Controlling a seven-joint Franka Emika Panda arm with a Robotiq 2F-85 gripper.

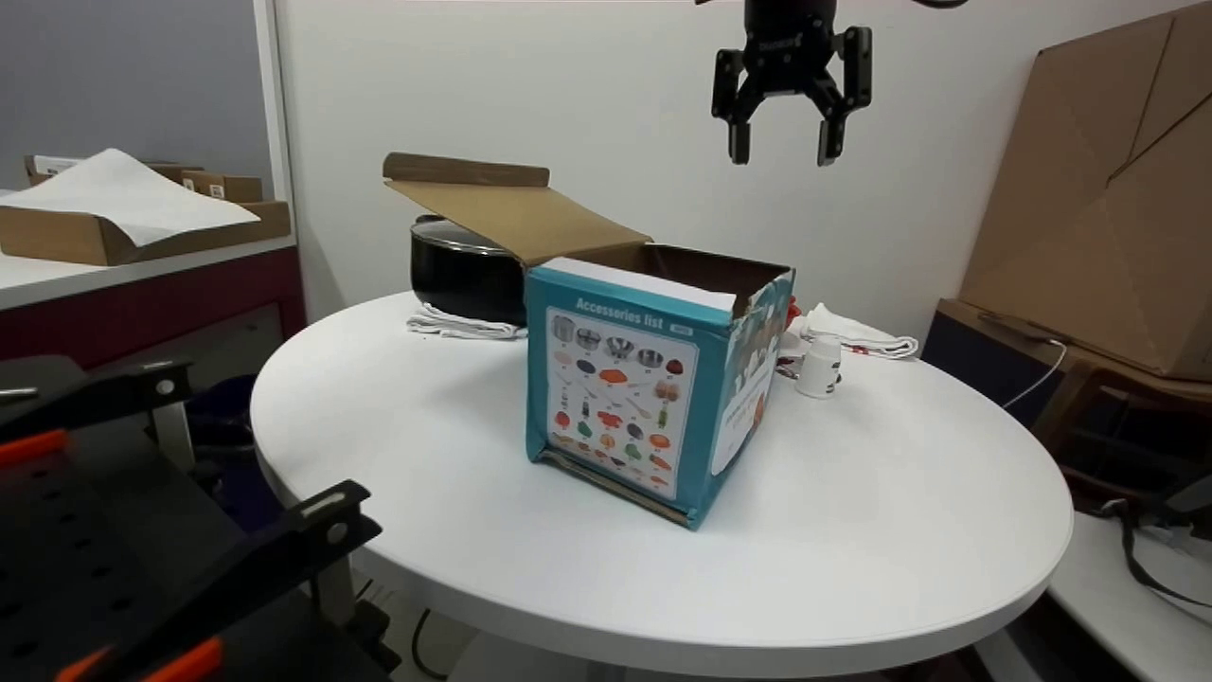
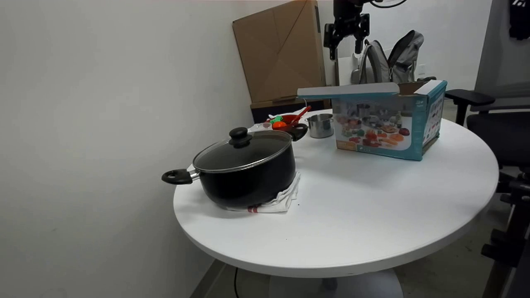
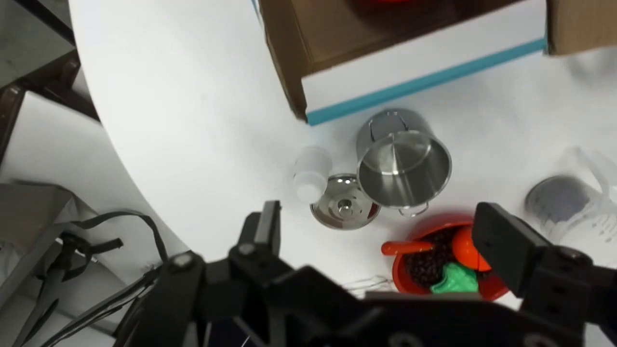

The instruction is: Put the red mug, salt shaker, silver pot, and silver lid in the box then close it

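Observation:
My gripper is open and empty, high above the table; it also shows in an exterior view and in the wrist view. The blue box stands with its top open and a brown flap folded outward. In the wrist view a red thing lies inside the box, cut off by the frame edge; it may be the red mug. The silver pot stands upright beside the box. The silver lid lies flat between the pot and the white salt shaker, which also shows in an exterior view.
A red bowl with toy food stands near the silver pot. A clear cup and a wire whisk are close by. A large black pot sits on a folded cloth. Large brown cartons stand beyond the table.

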